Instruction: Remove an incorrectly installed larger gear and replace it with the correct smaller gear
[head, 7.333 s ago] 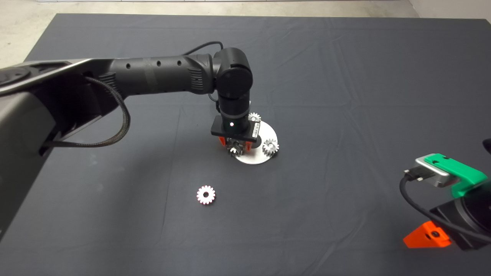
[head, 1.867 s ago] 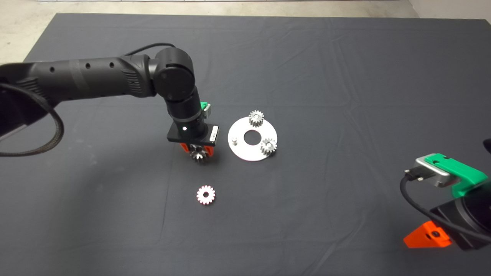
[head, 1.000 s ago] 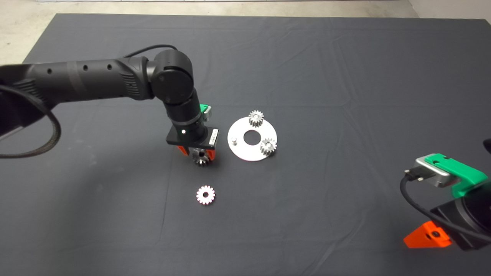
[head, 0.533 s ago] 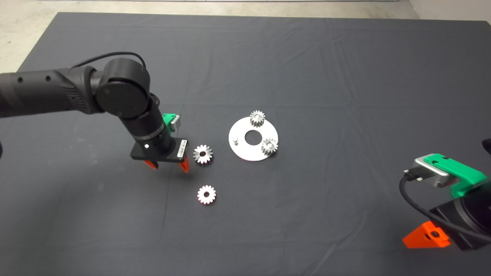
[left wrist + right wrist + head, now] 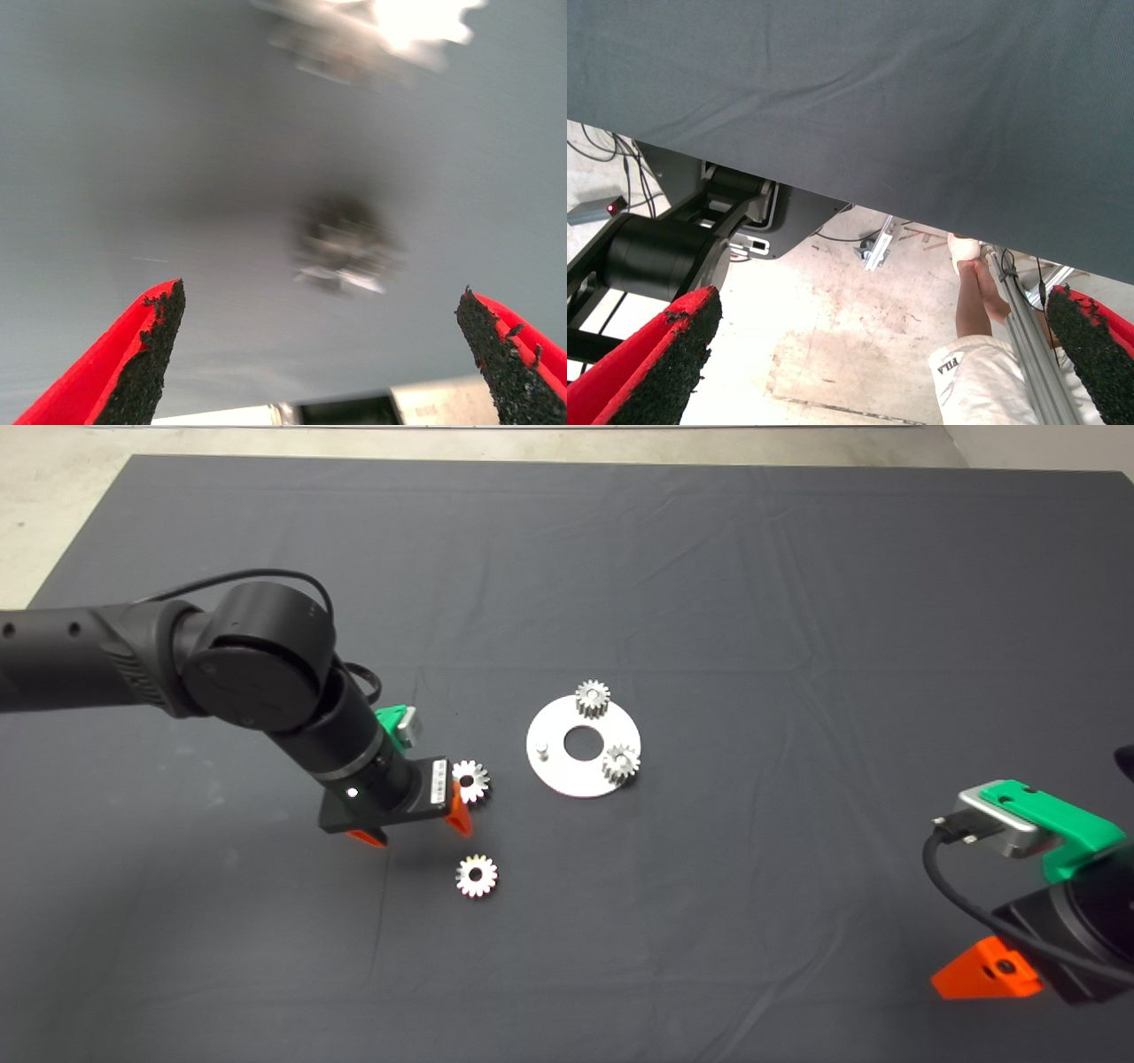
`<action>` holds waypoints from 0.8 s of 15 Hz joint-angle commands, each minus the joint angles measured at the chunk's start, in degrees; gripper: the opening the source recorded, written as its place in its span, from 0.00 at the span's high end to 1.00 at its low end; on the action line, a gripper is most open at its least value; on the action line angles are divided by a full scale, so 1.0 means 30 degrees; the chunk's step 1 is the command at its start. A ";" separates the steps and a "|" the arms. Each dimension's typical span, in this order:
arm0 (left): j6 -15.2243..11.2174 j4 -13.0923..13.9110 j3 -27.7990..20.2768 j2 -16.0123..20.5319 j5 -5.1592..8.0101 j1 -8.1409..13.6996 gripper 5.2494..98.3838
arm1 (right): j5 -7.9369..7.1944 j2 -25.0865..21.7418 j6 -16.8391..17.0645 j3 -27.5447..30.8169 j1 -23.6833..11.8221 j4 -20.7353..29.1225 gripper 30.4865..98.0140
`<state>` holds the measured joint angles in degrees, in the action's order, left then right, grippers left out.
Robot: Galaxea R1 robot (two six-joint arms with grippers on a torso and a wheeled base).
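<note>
With the larger gear [image 5: 469, 781] laid beside the left gripper's [image 5: 412, 833] spread, empty fingers [image 5: 458, 824], the smaller gear [image 5: 477, 875] just beyond them remains to be fitted.

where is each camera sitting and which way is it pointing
Head view: above the mat, looking down on the round plate; left gripper and parked right gripper show.
Left wrist view: on the left arm, aimed at the mat past its open fingers; a blurred darker gear lies ahead.
Right wrist view: on the waiting arm, facing the mat edge, floor and a person's leg.
Head and left wrist views share the two loose gears.
</note>
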<state>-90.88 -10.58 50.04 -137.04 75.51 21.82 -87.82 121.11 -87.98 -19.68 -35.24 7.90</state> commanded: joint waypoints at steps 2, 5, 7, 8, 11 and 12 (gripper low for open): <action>-0.0203 0.0129 -0.0512 0.0076 -0.0892 0.0307 0.21 | -0.1107 0.0046 -0.0001 0.0089 -0.0294 0.0619 0.02; -0.0204 0.0129 -0.0689 0.0037 -0.0787 0.0258 0.21 | -0.1107 0.0046 0.0000 0.0089 -0.0294 0.0599 0.02; -0.0204 0.0129 -0.0689 -0.0243 -0.0709 -0.0005 0.21 | -0.1106 0.0046 0.0000 0.0089 -0.0294 0.0603 0.02; -0.0204 0.0129 -0.0814 -0.0516 -0.0642 -0.0095 0.21 | -0.1078 0.0046 0.0000 0.0089 -0.0294 0.0589 0.02; -0.0291 0.0071 -0.0894 -0.1160 0.0502 -0.0124 0.21 | -0.1086 0.0046 0.0021 0.0089 -0.0294 0.0619 0.02; -0.0483 -0.0040 -0.0923 -0.1404 0.1351 -0.0124 0.21 | -0.1078 0.0046 0.0000 0.0089 -0.0294 0.0619 0.02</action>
<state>-91.15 -10.56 48.29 -139.61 74.12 21.10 -87.78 121.27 -87.96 -19.68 -35.24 7.90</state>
